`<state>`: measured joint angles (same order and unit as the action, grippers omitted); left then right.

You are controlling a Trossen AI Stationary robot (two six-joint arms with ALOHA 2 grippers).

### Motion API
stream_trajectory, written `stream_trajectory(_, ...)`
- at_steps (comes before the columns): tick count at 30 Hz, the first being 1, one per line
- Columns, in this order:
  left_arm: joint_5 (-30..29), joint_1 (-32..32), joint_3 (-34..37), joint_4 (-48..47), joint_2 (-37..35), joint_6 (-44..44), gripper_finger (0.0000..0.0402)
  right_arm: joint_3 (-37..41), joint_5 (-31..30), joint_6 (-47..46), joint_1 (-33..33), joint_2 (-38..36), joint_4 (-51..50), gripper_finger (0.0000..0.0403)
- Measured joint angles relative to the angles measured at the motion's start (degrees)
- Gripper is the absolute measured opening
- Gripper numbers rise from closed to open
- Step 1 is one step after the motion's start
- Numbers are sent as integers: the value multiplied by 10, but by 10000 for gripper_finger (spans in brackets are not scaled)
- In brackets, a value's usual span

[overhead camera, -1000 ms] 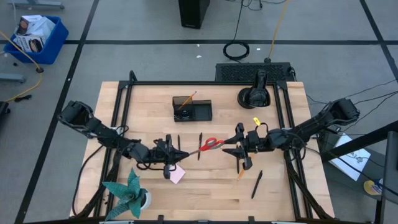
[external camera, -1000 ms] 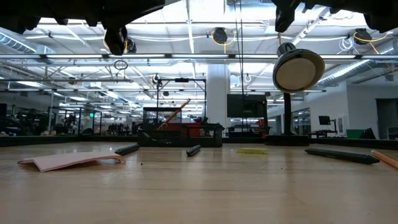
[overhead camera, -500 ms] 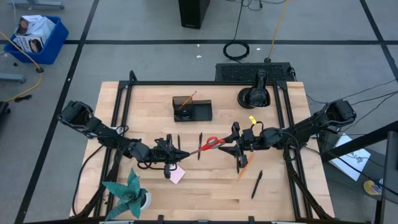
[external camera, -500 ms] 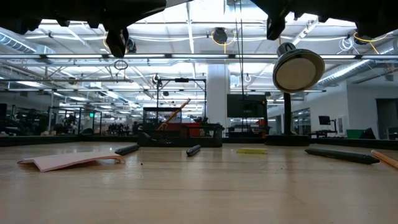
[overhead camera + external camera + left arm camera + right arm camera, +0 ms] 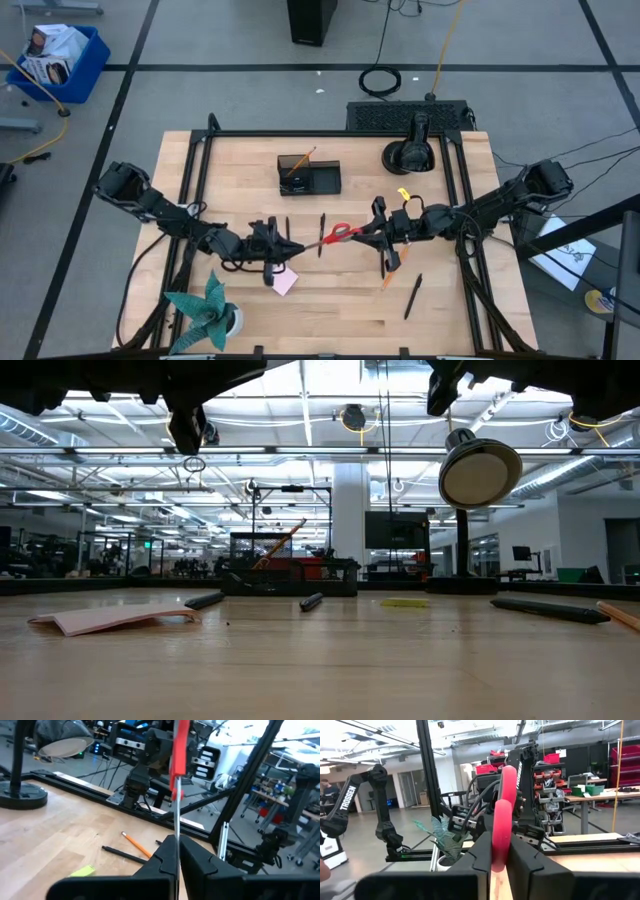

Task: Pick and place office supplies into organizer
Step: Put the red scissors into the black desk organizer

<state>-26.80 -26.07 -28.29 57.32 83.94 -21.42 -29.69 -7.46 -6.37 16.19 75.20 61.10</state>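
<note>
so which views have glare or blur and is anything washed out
Low view: ceiling lights blow out the upper background, both arms show only as dark silhouettes, and the near table is soft. Left wrist view: the scissors blur close to the lens. Right wrist view: the red handle fills the centre out of focus, with the ceiling lights behind washed out. High view: evenly lit and sharp, shadows faint.

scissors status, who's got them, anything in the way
Left gripper shut on scissors blades; right gripper shut on red handles. Organizer beyond, path open.
</note>
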Motion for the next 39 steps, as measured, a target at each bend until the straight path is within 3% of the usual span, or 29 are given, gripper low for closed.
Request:
stream_trajectory(5,-2,4,0,-2,-4,17,70,0,1,7,0,0,-7,34)
stream_trajectory(11,-2,4,0,-9,-4,-7,162,0,1,15,0,0,-14,25)
stream_trajectory(17,-2,6,0,-109,-50,-26,225,1,1,3,0,0,-23,30)
stream_trajectory(21,12,6,0,-238,-112,2,242,1,0,3,0,0,-34,26)
stream_trajectory(25,-21,1,0,-334,-175,-23,245,1,-20,13,0,0,-45,28)
stream_trajectory(39,-49,-33,0,-456,-353,125,239,-7,-135,98,-6,0,-106,27)
